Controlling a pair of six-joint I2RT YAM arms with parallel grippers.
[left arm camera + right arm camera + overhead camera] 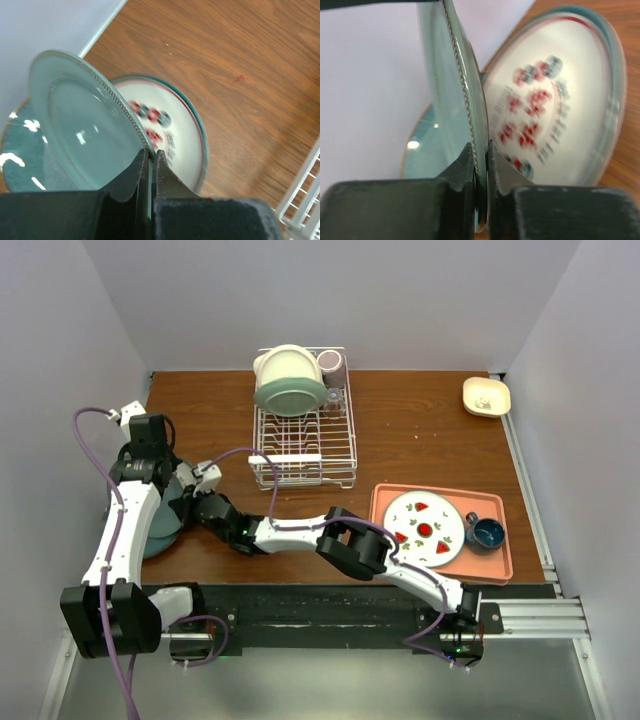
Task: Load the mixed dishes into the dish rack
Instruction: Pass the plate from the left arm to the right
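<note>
The pale green plate (85, 130) is beaded, the white plate (179, 144) red-patterned.

Tilted pale green plate (85, 125), rim pinched by the left gripper (151, 170) at 6 o'clock; patterned plate (177, 132) behind; rack (305, 200) at 4 o'clock.

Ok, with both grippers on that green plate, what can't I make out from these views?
- Left wrist: the pale green plate covers most of the darker teal plate behind it. The dish rack is cut off by the right edge.
- Right wrist: the patterned plate is blurred and its motif is unreadable.
- Top view: the arms hide where the jaws hold the plate.
</note>
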